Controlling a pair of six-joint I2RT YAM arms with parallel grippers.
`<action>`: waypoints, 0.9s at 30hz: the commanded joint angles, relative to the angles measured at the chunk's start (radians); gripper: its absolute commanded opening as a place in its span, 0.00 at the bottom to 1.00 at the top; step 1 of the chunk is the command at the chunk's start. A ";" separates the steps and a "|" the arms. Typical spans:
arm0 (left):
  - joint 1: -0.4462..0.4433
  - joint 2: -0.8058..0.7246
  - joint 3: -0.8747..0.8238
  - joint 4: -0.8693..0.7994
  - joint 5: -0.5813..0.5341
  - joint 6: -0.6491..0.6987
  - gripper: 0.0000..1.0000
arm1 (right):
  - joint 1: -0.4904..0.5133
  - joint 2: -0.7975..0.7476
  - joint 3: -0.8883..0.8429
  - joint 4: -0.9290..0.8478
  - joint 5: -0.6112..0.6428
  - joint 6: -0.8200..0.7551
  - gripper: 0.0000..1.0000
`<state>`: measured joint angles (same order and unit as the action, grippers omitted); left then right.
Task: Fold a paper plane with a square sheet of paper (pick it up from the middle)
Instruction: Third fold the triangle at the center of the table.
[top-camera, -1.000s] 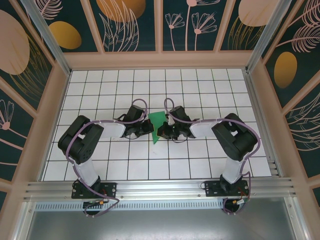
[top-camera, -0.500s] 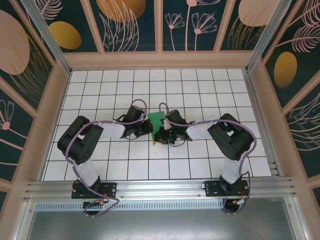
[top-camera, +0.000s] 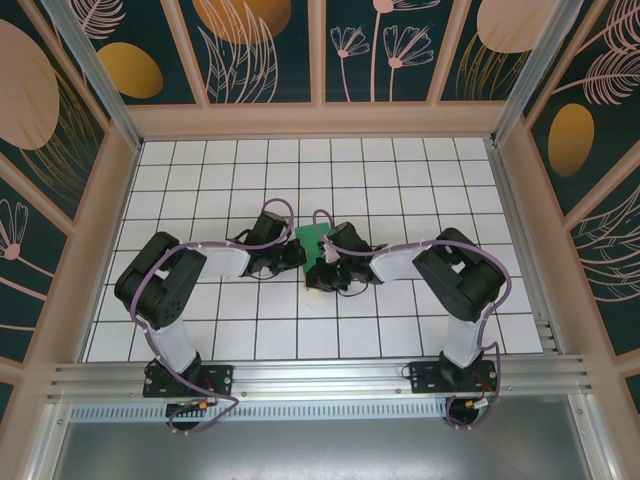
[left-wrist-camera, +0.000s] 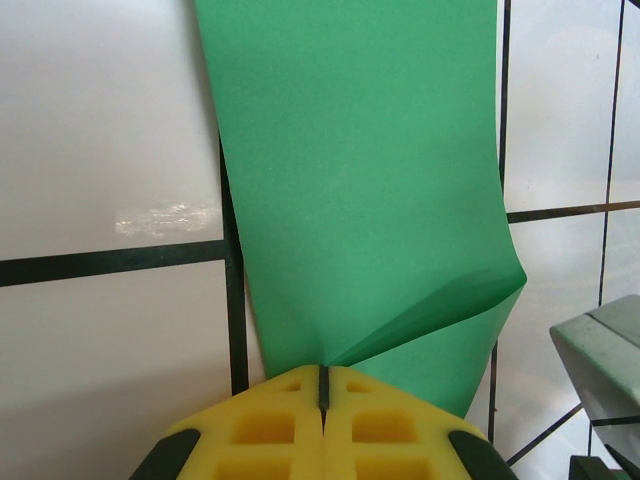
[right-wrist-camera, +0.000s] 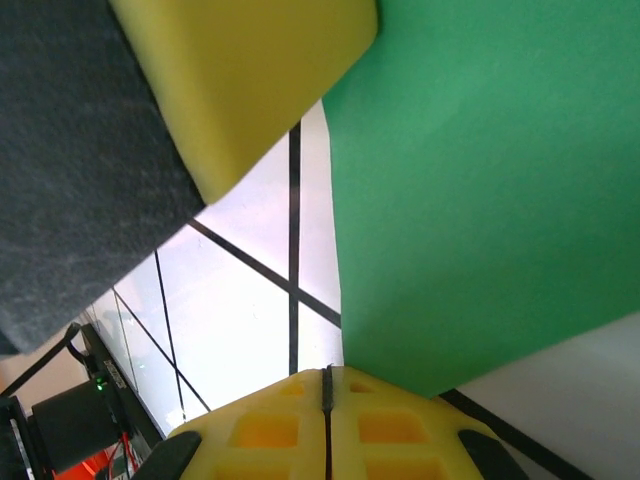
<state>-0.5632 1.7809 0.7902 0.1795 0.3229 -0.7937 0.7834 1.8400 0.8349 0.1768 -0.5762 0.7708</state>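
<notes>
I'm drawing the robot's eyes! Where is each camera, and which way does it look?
Top external: above and behind, looking down on the table, the left arm, the right arm and the green paper.
Left wrist: on the left arm, looking past its shut left gripper at the paper.
Right wrist: on the right arm, looking past its shut right gripper at the paper.
Shared: all three show the green paper.

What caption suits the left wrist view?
Left gripper, shut, pinches a lifted corner of the folded green paper over the white grid table.
</notes>
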 joint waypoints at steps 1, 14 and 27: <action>0.002 -0.006 -0.028 -0.049 -0.050 -0.003 0.07 | 0.011 0.016 0.013 -0.039 0.017 -0.021 0.09; 0.002 -0.009 -0.022 -0.054 -0.053 0.001 0.08 | -0.077 -0.071 0.022 -0.023 0.070 -0.023 0.09; 0.002 -0.023 -0.009 -0.071 -0.054 0.008 0.10 | -0.112 0.033 0.055 -0.039 0.081 -0.016 0.08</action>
<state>-0.5632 1.7760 0.7891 0.1757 0.3096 -0.7937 0.6739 1.8477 0.8658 0.1532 -0.5137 0.7601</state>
